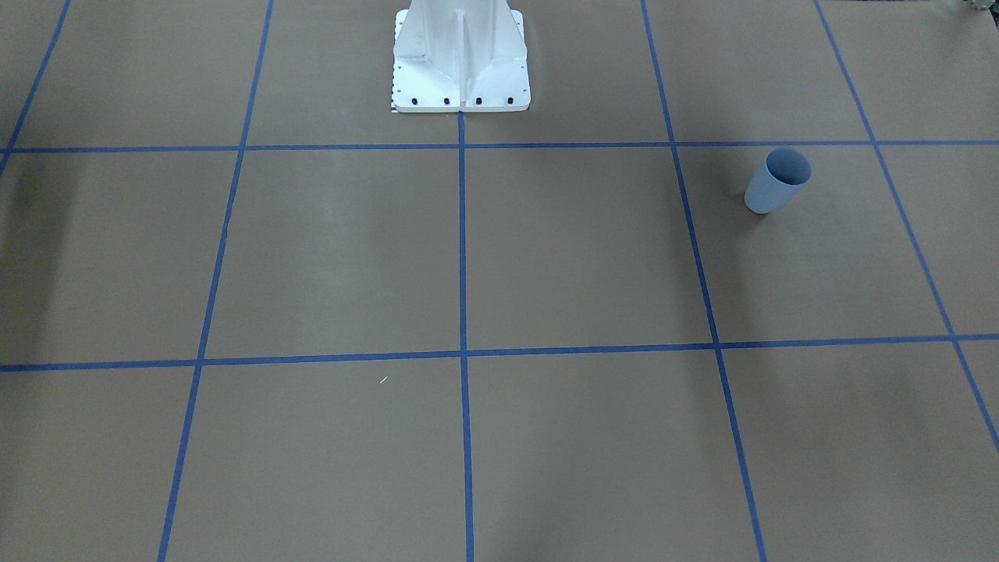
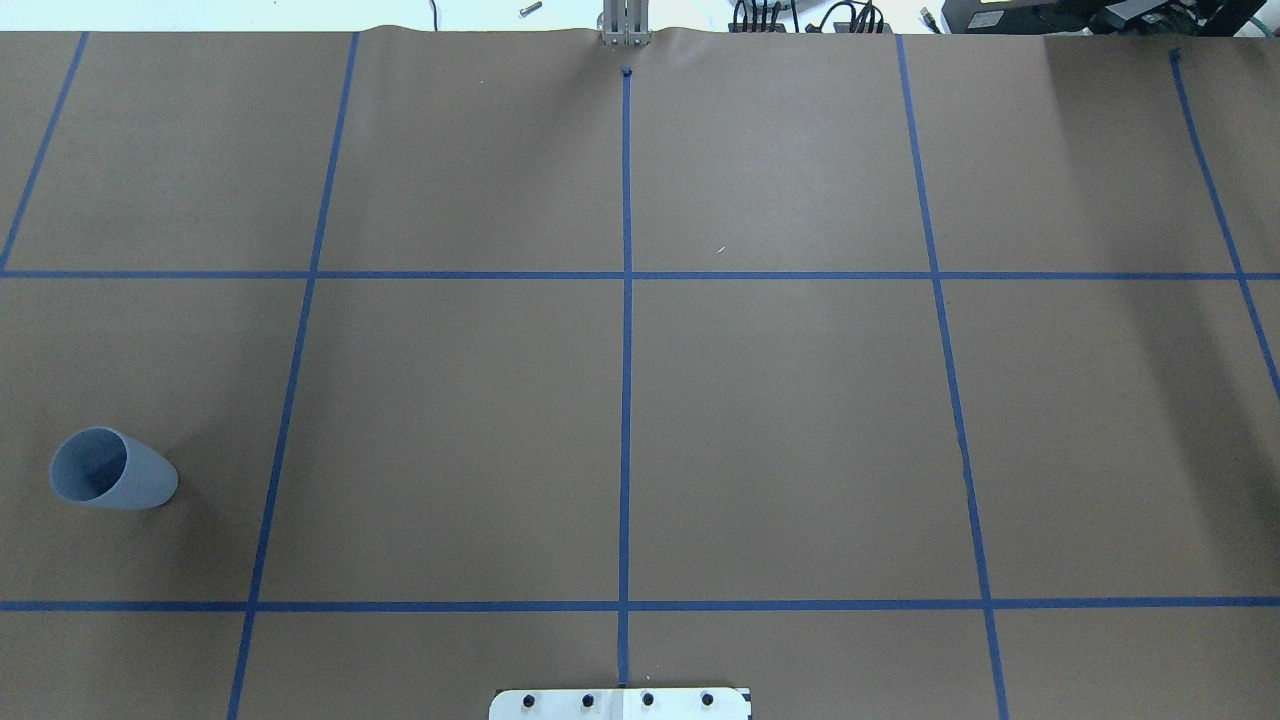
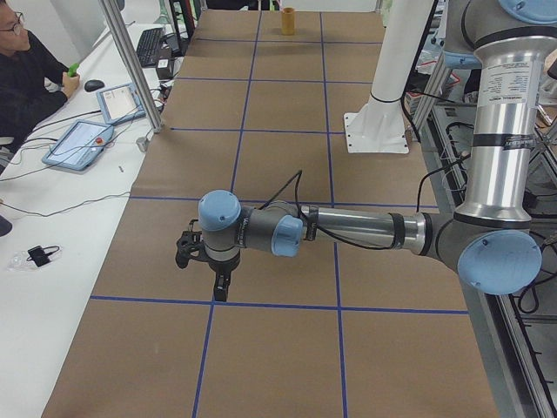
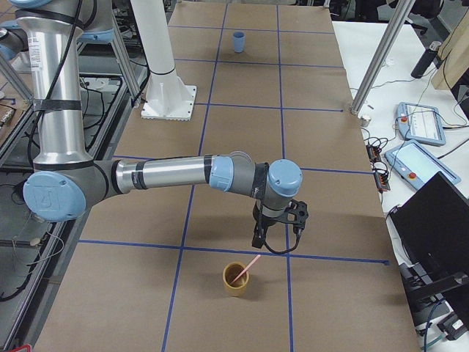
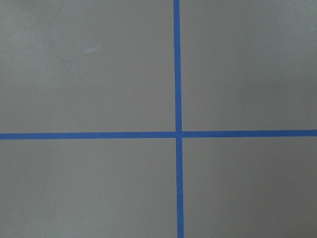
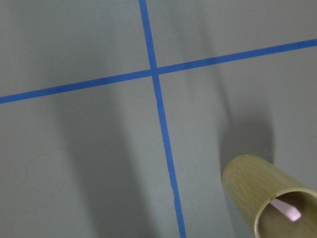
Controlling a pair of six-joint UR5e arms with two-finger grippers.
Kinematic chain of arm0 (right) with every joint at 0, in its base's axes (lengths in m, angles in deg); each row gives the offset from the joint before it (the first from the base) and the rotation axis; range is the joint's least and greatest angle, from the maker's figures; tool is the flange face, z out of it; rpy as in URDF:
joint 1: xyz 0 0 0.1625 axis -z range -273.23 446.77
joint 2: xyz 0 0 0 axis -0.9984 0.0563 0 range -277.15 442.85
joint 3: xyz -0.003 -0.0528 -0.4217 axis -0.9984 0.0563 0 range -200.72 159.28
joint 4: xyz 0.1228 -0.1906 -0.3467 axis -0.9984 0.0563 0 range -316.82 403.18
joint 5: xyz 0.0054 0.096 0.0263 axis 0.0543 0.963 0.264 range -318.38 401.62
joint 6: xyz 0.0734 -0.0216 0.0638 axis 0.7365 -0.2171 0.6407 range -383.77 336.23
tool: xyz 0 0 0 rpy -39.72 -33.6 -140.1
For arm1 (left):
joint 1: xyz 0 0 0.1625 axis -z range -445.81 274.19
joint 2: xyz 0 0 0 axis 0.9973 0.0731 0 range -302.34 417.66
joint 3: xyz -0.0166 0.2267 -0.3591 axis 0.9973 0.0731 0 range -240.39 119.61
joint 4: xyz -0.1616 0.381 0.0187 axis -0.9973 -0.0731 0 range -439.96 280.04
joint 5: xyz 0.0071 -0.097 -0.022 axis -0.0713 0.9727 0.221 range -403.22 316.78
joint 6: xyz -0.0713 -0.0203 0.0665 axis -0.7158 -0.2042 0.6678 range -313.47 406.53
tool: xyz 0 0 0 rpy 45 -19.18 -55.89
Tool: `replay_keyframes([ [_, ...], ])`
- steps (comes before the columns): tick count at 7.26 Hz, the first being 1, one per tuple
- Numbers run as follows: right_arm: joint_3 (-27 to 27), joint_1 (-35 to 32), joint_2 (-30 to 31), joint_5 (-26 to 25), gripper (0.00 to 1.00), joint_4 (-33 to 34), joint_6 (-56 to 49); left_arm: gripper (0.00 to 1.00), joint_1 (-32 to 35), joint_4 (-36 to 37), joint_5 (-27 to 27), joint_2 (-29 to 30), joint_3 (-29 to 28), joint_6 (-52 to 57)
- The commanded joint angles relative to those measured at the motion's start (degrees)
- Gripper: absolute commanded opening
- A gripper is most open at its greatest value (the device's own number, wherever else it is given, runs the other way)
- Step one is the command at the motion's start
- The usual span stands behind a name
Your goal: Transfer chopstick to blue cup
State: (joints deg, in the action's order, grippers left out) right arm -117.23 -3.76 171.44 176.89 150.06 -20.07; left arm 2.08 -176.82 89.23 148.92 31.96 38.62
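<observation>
The blue cup (image 1: 778, 181) stands upright on the brown table, on my left side; it also shows in the overhead view (image 2: 110, 470) and far back in the exterior right view (image 4: 238, 41). A pale pink chopstick (image 4: 249, 265) leans in a wooden cup (image 4: 236, 279); its tip shows in the right wrist view (image 6: 288, 208) inside that cup (image 6: 257, 191). My right gripper (image 4: 258, 240) points down just behind the wooden cup. My left gripper (image 3: 221, 291) points down over a blue tape line. I cannot tell whether either gripper is open or shut.
The white robot pedestal (image 1: 460, 62) stands at the table's middle edge. A metal post (image 3: 130, 61) and a seated operator (image 3: 22, 70) with tablets are beside the table. A laptop (image 4: 440, 227) and another post (image 4: 377, 55) are on that side too.
</observation>
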Motion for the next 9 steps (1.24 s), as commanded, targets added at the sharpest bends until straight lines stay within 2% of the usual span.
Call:
replay_keyframes([
  [1, 0.0, 0.0, 0.1, 0.0, 1.0, -0.4, -0.4, 0.98, 0.0, 0.0, 0.0, -0.1, 0.0, 0.0],
  [5, -0.5, 0.0, 0.1, 0.3, 1.0, -1.8, -0.5, 0.98, -0.2, -0.7, 0.6, -0.2, 0.8, -0.1],
  [7, -0.3, 0.0, 0.7, 0.2, 1.0, -4.0, -0.6, 0.98, -1.3, -1.5, 1.5, 0.1, 4.3, -0.8],
  [9, -0.7, 0.0, -0.4, 0.4, 1.0, -4.2, -0.7, 0.98, -5.2, -1.3, 7.6, 1.6, 6.9, -1.1],
])
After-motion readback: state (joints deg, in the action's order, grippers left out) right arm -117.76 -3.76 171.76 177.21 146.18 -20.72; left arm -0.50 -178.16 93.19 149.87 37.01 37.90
